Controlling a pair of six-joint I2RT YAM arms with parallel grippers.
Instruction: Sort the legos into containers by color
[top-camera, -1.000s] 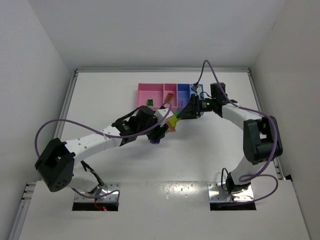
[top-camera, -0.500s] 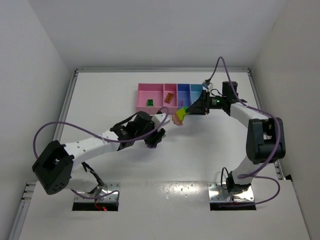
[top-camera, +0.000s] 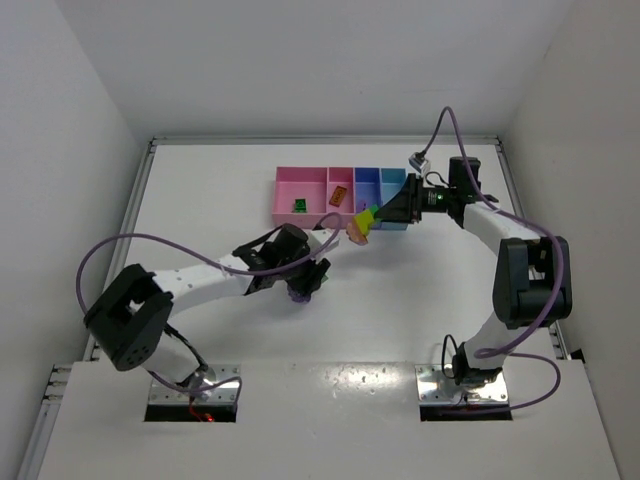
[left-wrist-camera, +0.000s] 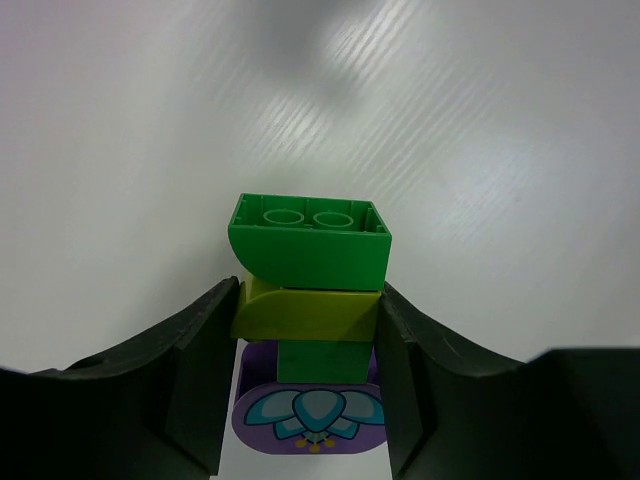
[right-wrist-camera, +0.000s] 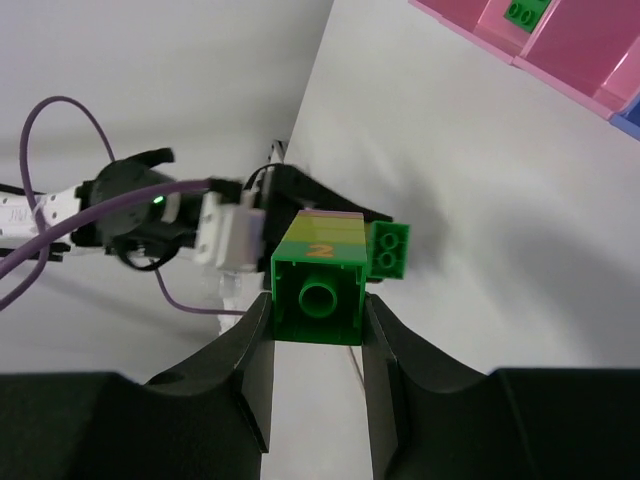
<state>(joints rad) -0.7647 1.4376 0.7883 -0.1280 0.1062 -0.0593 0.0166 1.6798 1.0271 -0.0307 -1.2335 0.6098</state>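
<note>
1. Nearest to us, the left claw (top-camera: 303, 279) sits low over the desk (top-camera: 430, 300), clamped on a short stack of legos (left-wrist-camera: 306, 300). Its fingers (left-wrist-camera: 205, 380) squeeze a lime brick (left-wrist-camera: 305, 312). A curved green brick (left-wrist-camera: 308, 240) sits at the far end and a purple piece (left-wrist-camera: 308, 420) printed with a flower sits nearest the palm. We cannot tell whether the stack touches the desk.
2. Farther out, the right claw (right-wrist-camera: 318, 310) is raised just beside the near edge of the tray (top-camera: 283, 215) and is clamped on a multicoloured strip (top-camera: 360, 224). The strip's green end brick (right-wrist-camera: 318, 285) faces the wrist camera, with a small green brick (right-wrist-camera: 390, 248) of the left claw's stack behind it. The overhead view shows yellow and orange-pink at the other end.
3. At the back, the tray holds a loose green brick (top-camera: 299, 205) in its large pink compartment (top-camera: 305, 183). An orange brick (top-camera: 340, 195) lies in the next pink compartment (top-camera: 341, 175). The purple-blue compartment (top-camera: 367, 180), with a purple piece in it, and light blue compartment (top-camera: 392, 180) lie to their right.
4. Both claws grip joined legos of mixed colours, so we judge the step in hand to be splitting pieces apart, not dropping them. With only three bricks in the tray, sorting looks far from done.
5. We think the next move calls for one claw to set its load down. That frees it to pinch one end of the other's pieces and peel off a single colour. Only then can a brick go over its matching compartment.
</note>
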